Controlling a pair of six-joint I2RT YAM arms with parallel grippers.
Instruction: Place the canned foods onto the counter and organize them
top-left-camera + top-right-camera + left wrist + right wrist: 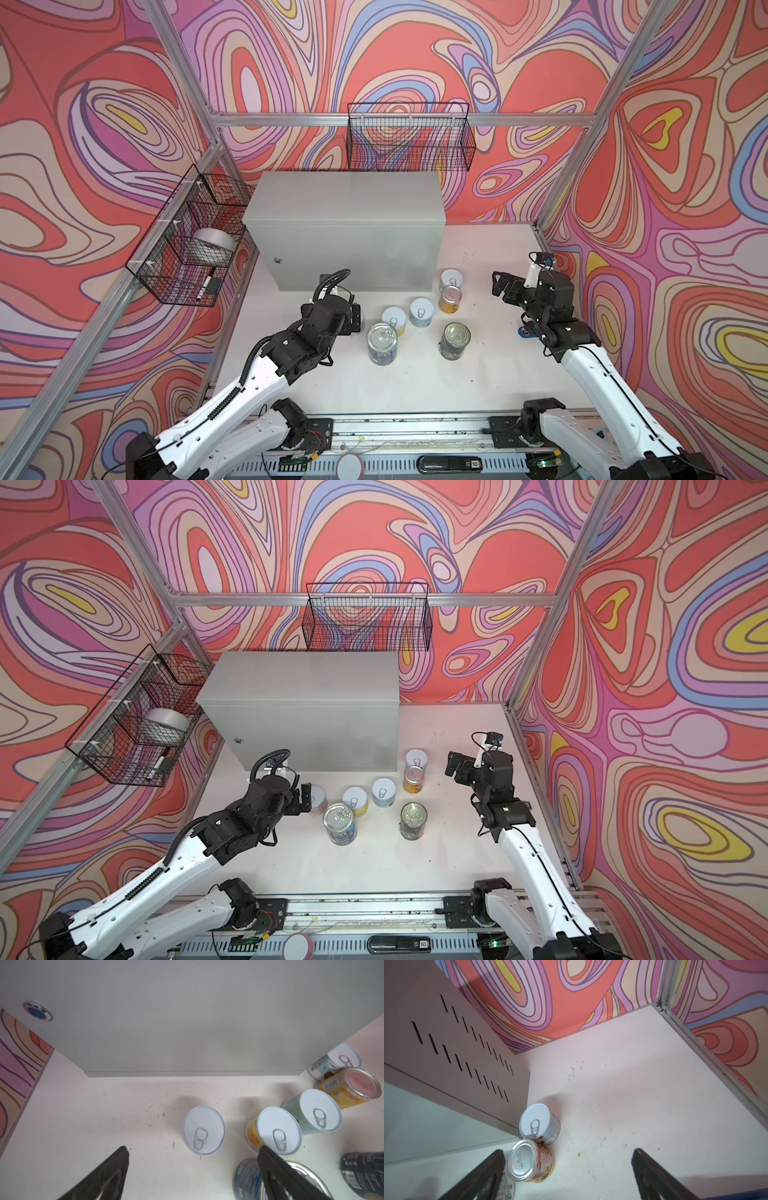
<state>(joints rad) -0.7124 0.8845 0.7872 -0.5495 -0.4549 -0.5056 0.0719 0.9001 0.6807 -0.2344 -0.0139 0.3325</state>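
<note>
- Left pincer (pixel 193 1152) spread wide, nothing in it, hovering just by short pink-label can (pixel 318 798) on white table (pixel 415 386).
- Big grey metal box counter (pixel 345 195) behind, at table's back-left.
- Cans stand on table in front of & beside it: tall dark-blue can w/ silver lid (pixel 381 344), yellow (pixel 395 320), pale-blue (pixel 421 312), orange (pixel 450 298), white (pixel 452 279), 2nd tall dark can (pixel 456 341).
- Right pincer (pixel 569 1159) also spread, empty, near orange can.

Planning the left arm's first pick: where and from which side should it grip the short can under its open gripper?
Grip the short can across its round side wall, coming down from above. It stands upright and apart from its neighbours, below the open left gripper's fingers. The flat lid gives no hold.
</note>
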